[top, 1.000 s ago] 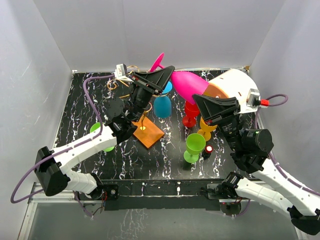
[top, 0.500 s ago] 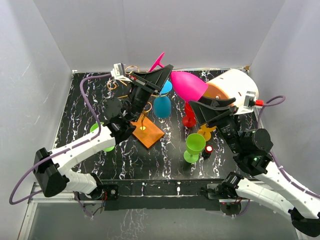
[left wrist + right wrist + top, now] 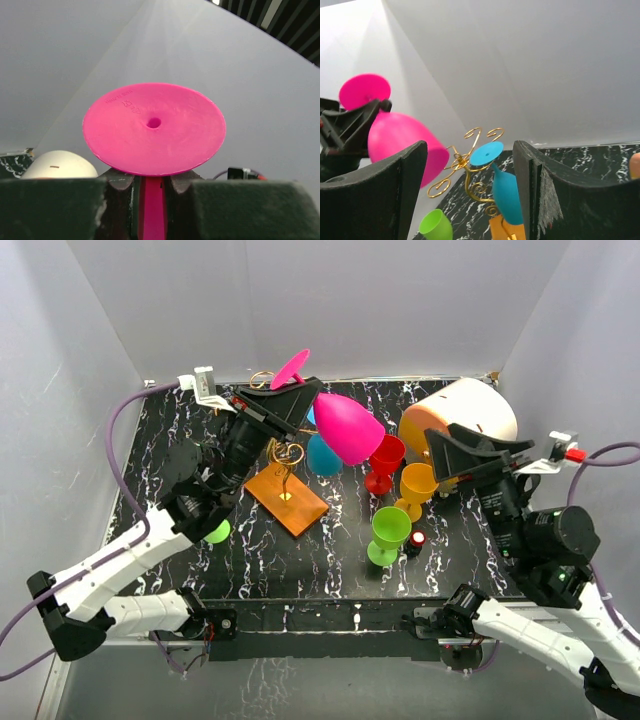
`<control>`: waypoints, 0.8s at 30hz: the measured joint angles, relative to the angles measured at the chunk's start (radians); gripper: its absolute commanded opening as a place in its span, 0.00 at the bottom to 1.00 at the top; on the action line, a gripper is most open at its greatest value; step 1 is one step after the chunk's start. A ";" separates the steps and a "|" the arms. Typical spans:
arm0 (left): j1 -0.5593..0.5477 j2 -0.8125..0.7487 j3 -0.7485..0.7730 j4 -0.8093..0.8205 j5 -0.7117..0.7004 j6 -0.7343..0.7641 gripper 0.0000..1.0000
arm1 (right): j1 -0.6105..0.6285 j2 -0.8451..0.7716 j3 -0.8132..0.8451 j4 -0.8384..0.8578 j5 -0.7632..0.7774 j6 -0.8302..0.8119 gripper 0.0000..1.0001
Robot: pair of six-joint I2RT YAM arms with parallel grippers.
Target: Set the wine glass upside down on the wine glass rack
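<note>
Wine glass (image 3: 345, 428), glossy magenta, bowl tilted downward, stem clamped in left pincer (image 3: 298, 398); right pincer (image 3: 447, 455) apart.

Magenta wine glass (image 3: 348, 428), gold wine glass rack (image 3: 284, 454) (orange-brown base (image 3: 300, 508)), black white-veined table (image 3: 325, 558)

The magenta wine glass (image 3: 348, 428) is smooth, softly glossy plastic, the gold scroll-armed wire rack (image 3: 283, 454) bright polished metal on a matt orange-brown flat base (image 3: 292, 505), the black white-veined counter (image 3: 300, 562) glossy, and the left claw (image 3: 152, 200)'s dark pads (image 3: 50, 209) rough and matt.
</note>
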 measured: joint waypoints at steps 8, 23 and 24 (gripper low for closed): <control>0.000 -0.085 0.011 -0.233 0.163 0.163 0.00 | 0.000 0.139 0.264 -0.181 0.007 -0.029 0.70; 0.000 -0.187 -0.050 -0.512 0.491 0.609 0.00 | 0.000 0.424 0.504 -0.475 -0.432 0.108 0.70; 0.000 -0.197 -0.060 -0.519 0.505 0.634 0.00 | 0.000 0.436 0.504 -0.488 -0.446 0.121 0.69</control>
